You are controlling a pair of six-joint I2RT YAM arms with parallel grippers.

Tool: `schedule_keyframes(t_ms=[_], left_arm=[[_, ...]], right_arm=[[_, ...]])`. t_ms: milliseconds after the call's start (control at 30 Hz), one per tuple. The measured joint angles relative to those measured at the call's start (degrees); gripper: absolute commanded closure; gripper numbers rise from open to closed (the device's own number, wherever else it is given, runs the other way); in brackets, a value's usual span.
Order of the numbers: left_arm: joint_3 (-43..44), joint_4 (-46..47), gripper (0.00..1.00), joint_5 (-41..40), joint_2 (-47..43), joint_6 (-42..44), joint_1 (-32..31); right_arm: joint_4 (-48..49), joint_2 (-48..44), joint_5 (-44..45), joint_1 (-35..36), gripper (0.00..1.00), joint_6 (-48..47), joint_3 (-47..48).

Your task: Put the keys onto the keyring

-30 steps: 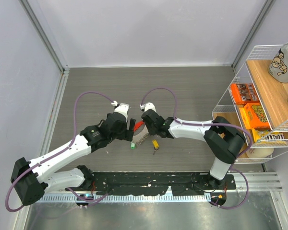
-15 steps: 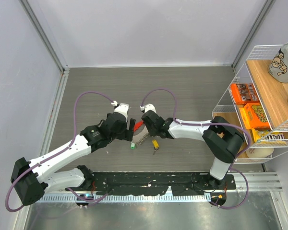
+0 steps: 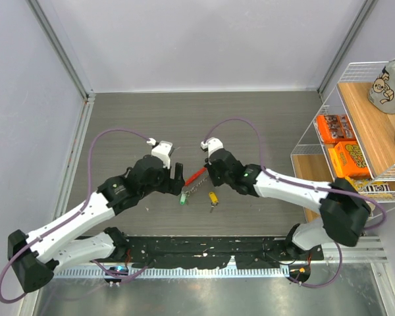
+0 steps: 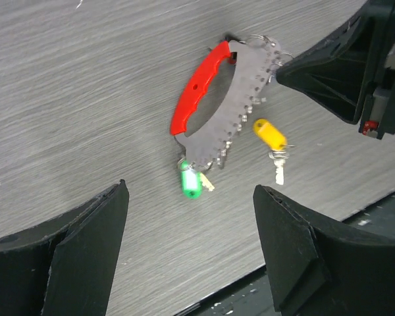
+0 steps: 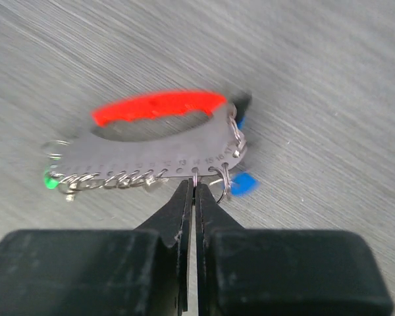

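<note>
Your keyring [image 5: 195, 174] sits at the lower edge of the grey plate [image 5: 151, 155], the one with the red grip [image 5: 158, 105]. Its chain [image 5: 112, 178] trails along that same edge. The plate is being lifted off the desk [image 4: 85, 99] between the two arms.

Your right hand [image 5: 191, 187] has its fingers pressed together, and the tips seem to nip the keyring's thin wire. Just beside it a blue key [image 5: 245, 184] hangs on a second small ring.

The green key [image 4: 190, 184] lies at the plate's far end, touching or nearly touching it. I cannot tell whether it is joined to the chain. The yellow key [image 4: 270, 134] lies loose on the desk, near the plate but apart from it.

Your left hand [image 3: 179, 179] hovers over all this, spread wide and holding nothing.

By my reading you are in the threading step. The right hand lifts the ring and its plate while a key waits to be fetched.

The next move looks like the left hand's:
- Go down on the yellow key.
- Close on its plastic tag rather than the flat metal.
- Carry it to the ring.

The key is tiny and lies flat, so you need a low, narrow, well-centred pinch. Keep the right hand's hold firm, since the plate may swing if it is nudged.
</note>
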Motion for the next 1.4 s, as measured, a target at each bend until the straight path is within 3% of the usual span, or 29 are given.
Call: schedule_keyframes(t_ms=[267,567,767,1100,1400], left_arm=[[1.36,0.24,0.18,8.37,-8.72,1.57,0.00],[4.07,1.31,0.20,19.61,-15.39,2.86,0.00],[4.07,3.23,0.22,27.17,-18.38,2.78,0.00],[3.98,7.02,0.28,36.57,-21.24,0.66,0.00],[4.26,7.13,0.21,38.10,-21.79,1.46,0.00]], right_arm=[[-6.14,-13.60,-9.03,-0.13,0.95,-5.44,1.11],[-19.93,-18.82,-24.94,0.61,0.95,-10.88,9.79],[-27.69,-20.90,-30.64,3.93,0.94,-13.94,17.84],[-41.97,-16.28,-29.22,10.69,0.94,-18.86,36.26],[-50.05,-11.91,-27.91,11.85,0.95,-22.01,42.40]])
